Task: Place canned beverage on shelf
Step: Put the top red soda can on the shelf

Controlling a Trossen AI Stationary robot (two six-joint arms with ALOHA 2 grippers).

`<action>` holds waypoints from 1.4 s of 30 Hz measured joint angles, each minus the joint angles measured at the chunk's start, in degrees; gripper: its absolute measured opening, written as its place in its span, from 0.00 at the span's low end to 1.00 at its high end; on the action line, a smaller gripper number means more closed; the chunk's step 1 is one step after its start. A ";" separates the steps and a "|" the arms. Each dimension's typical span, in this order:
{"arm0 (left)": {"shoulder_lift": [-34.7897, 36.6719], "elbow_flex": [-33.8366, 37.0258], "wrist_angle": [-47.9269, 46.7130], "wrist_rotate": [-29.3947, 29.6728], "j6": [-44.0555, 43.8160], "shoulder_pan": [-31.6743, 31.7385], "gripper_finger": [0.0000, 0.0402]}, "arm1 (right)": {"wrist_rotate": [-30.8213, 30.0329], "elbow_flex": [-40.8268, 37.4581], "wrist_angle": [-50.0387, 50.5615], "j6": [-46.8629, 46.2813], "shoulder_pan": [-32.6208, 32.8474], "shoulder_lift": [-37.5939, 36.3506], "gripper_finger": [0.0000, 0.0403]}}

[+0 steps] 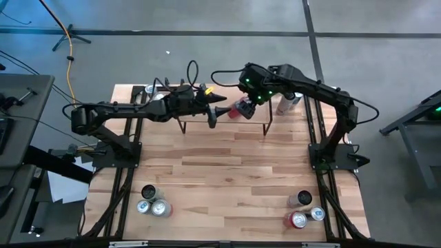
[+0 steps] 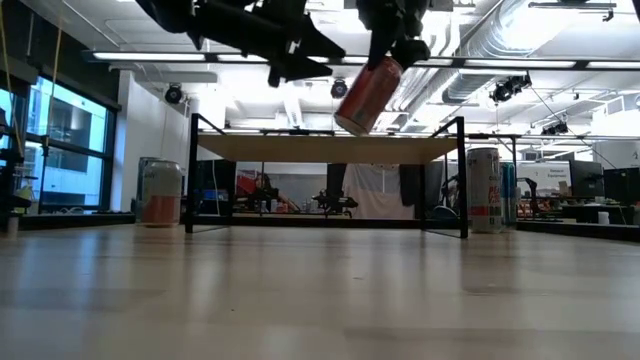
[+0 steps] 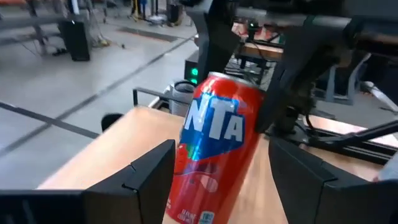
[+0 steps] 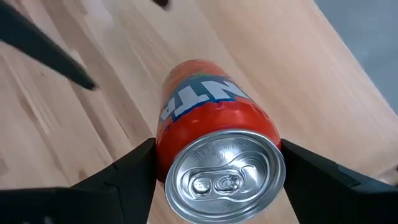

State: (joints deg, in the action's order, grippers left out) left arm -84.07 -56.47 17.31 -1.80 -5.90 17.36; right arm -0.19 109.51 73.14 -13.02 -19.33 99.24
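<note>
Above the shelf (image 1: 224,117), the right gripper (image 4: 217,168) has the red canned beverage (image 2: 368,95) clamped between its two fingers, tilted with its top end up toward the wrist. So the can hangs in the air over the light wood plank, not touching it. The left gripper (image 3: 217,180) sits right beside it, fingers spread apart just short of the can without actually squeezing it as far as the views show. Spare cans (image 1: 153,202) sit in clusters near both front corners of the table (image 1: 227,172), plus a couple more (image 2: 160,193) standing beside the shelf legs.
</note>
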 joint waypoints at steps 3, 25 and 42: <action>-0.83 0.00 0.08 -0.26 0.01 0.03 0.48 | 0.18 0.00 -0.07 0.02 0.04 0.00 0.69; -7.26 0.00 2.51 1.46 0.18 0.03 0.00 | -1.29 0.00 1.02 0.68 -0.16 0.00 0.72; -13.92 -0.07 9.39 2.71 -4.49 -0.02 0.00 | -3.98 -0.11 1.25 0.76 -0.73 -0.04 0.73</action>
State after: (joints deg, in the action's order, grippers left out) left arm -98.00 -56.53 26.70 0.91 -10.39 17.34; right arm -4.16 109.40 74.39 -12.25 -20.06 99.20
